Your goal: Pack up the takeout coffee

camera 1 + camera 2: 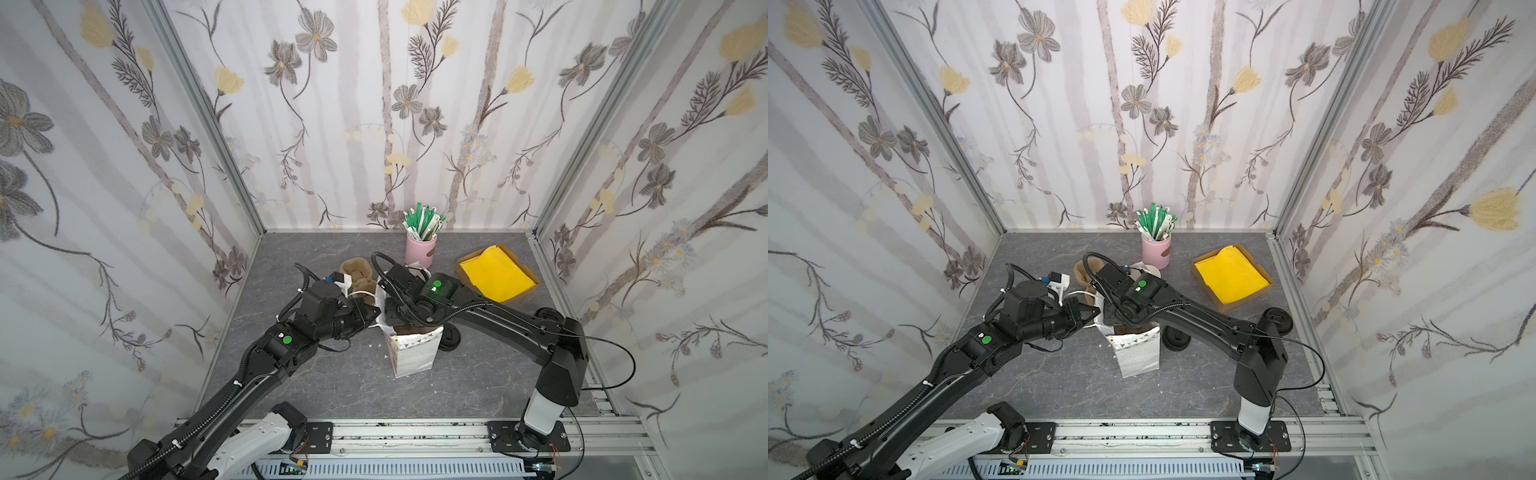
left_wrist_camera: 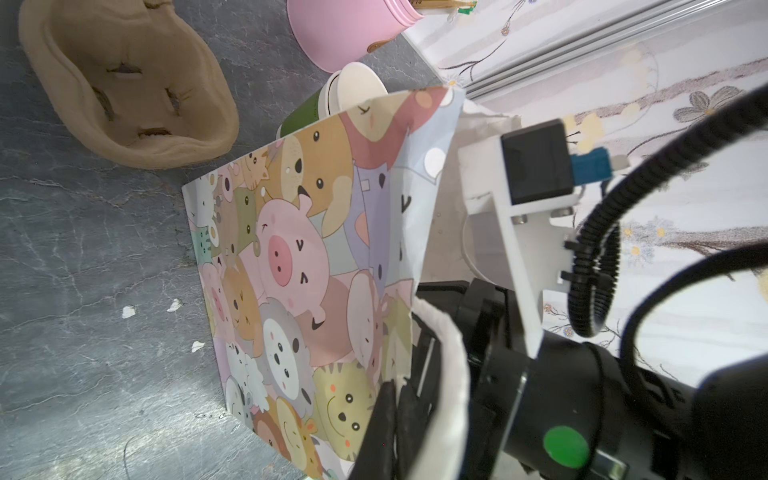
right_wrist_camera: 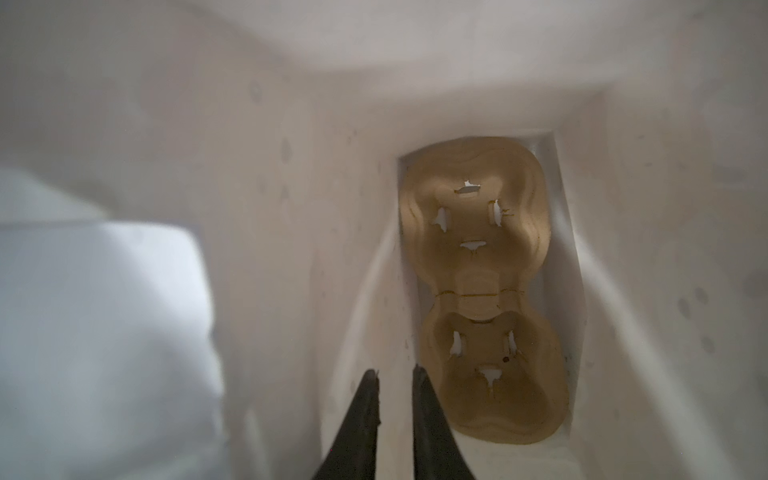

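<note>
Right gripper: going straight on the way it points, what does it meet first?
Probably the brown cup carrier lying on the floor of the bag. The right gripper points down inside the bag, aimed by the carrier's edge, so bare floor is possible.

Around the right gripper (image 3: pixel 395 376), inside the bag (image 3: pixel 270 166), white walls close in on every side, one just beside the fingers (image 3: pixel 361 415). Ahead of the tips, the cup tray (image 3: pixel 478 291) covers the bag's floor, both wells open. Beyond the wall, a cup stack (image 2: pixel 357 89) and pink pot (image 2: pixel 332 37) stand just beside the bag.
</note>
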Action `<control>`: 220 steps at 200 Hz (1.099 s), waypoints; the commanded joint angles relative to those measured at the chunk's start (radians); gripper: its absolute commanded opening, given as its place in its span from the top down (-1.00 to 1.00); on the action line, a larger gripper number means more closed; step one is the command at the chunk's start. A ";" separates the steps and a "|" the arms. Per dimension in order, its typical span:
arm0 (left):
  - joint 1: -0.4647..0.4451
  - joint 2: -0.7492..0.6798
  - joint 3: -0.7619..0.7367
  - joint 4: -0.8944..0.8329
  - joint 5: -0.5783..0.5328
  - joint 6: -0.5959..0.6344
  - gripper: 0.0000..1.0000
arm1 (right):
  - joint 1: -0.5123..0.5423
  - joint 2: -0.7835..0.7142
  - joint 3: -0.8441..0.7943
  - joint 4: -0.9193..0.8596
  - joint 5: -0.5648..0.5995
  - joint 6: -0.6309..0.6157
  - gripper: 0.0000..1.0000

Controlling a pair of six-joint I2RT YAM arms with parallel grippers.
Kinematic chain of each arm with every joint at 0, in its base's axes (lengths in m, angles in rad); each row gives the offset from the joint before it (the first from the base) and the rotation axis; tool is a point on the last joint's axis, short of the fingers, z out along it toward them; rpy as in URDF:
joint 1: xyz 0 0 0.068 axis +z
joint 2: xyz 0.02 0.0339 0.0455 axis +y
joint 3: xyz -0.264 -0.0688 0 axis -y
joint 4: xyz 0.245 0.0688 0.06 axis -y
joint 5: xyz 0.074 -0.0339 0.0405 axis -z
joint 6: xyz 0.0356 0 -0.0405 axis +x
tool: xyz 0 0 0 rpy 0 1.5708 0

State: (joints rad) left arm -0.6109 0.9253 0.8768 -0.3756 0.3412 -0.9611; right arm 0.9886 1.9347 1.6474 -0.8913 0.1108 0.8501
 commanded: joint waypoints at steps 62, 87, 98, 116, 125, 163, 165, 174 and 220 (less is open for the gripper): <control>0.022 0.000 -0.001 0.003 0.005 0.016 1.00 | -0.008 0.035 0.002 0.010 -0.019 -0.146 0.53; 0.029 0.004 -0.001 0.002 0.008 0.019 1.00 | 0.004 0.034 0.002 0.025 -0.026 -0.208 0.48; 0.031 0.007 0.002 0.001 0.013 0.024 1.00 | 0.001 0.040 -0.003 0.025 -0.045 -0.226 0.42; 0.031 0.009 0.009 0.001 0.015 0.031 1.00 | -0.007 0.063 -0.003 0.012 -0.073 -0.239 0.40; 0.031 0.010 0.010 0.000 0.016 0.032 1.00 | -0.010 0.071 -0.003 0.007 -0.070 -0.237 0.40; 0.032 0.004 0.011 -0.004 0.019 0.036 1.00 | -0.038 0.075 -0.028 -0.003 -0.031 -0.174 0.29; 0.032 0.005 0.011 -0.004 0.020 0.036 1.00 | -0.039 0.074 -0.030 -0.002 -0.030 -0.172 0.29; 0.032 0.004 0.010 -0.005 0.021 0.035 1.00 | -0.047 0.071 -0.035 0.001 -0.021 -0.162 0.29; 0.032 -0.002 0.008 -0.006 0.021 0.032 1.00 | -0.068 0.094 -0.031 0.005 -0.016 -0.149 0.27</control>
State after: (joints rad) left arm -0.5804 0.9295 0.8799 -0.3809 0.3634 -0.9279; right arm 0.9241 2.0106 1.6135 -0.9051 0.0822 0.6811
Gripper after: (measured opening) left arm 0.051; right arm 0.362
